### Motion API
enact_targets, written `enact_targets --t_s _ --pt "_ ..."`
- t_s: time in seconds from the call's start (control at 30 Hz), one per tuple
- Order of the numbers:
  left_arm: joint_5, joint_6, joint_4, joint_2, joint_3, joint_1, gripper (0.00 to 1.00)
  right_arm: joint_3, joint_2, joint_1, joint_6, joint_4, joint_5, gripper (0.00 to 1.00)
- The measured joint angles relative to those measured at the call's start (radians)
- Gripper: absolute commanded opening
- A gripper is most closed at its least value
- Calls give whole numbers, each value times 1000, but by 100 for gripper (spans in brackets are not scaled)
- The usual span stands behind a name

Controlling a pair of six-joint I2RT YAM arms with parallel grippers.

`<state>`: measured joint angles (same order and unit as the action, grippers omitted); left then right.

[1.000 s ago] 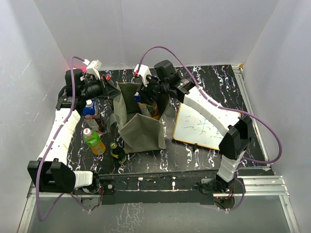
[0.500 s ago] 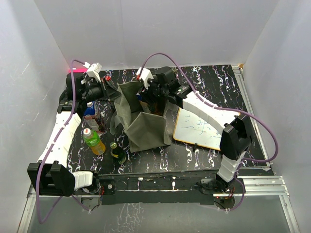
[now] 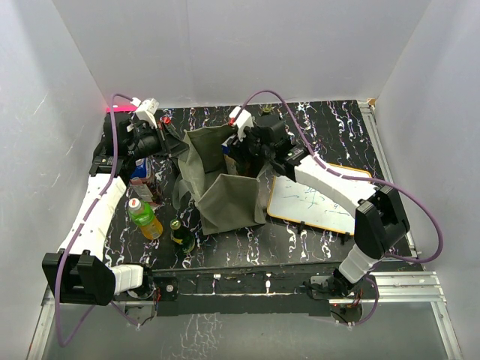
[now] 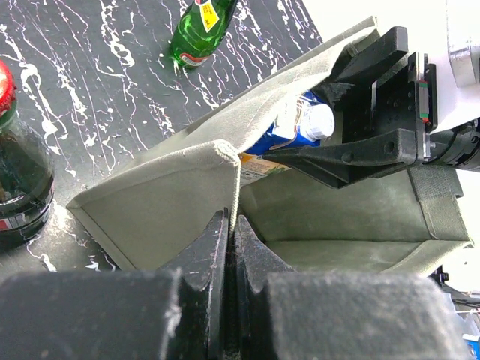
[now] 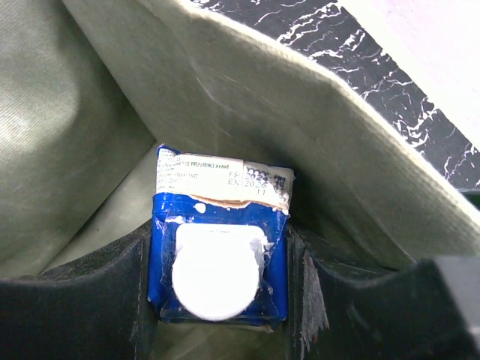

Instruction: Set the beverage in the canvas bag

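The olive-grey canvas bag (image 3: 225, 202) stands open in the middle of the black marbled table. My left gripper (image 3: 174, 142) is shut on the bag's left rim, the cloth edge pinched between the jaws (image 4: 231, 221). The beverage is a blue carton (image 5: 219, 255) with a white round cap. It sits inside the bag (image 5: 262, 112), and my right gripper (image 5: 219, 240) is shut on its two sides. From the left wrist, the carton (image 4: 300, 127) shows below the rim (image 4: 165, 195), with the right gripper's black fingers (image 4: 360, 150) over it. From above, the right gripper (image 3: 238, 154) dips into the bag's mouth.
Left of the bag stand a green-tea bottle (image 3: 144, 217), a dark green glass bottle (image 3: 180, 234) and a white-capped bottle (image 3: 137, 169) with a blue top. A framed whiteboard (image 3: 315, 199) lies right of the bag under the right arm. White walls enclose the table.
The right gripper has moved to the right with the carton, and the bag's top has shifted right with it. The left gripper has kept its hold on the rim.
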<state>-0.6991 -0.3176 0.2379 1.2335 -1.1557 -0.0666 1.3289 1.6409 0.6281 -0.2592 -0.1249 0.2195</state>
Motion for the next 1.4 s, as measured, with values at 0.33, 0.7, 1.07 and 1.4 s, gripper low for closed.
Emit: enact_targets --t_s 0.33,0.7,1.07,1.4 --pt "-4 27 0 0 0 -9 0 -32 -8 6 68 56 -84 41" --pt "-6 39 0 0 0 -16 0 -14 1 8 41 45 -106 74" --pt "-16 38 2 1 -2 -21 0 65 26 8 24 16 -116 82" --pt "-16 41 19 23 -32 -23 0 135 30 12 20 -37 -108 86"
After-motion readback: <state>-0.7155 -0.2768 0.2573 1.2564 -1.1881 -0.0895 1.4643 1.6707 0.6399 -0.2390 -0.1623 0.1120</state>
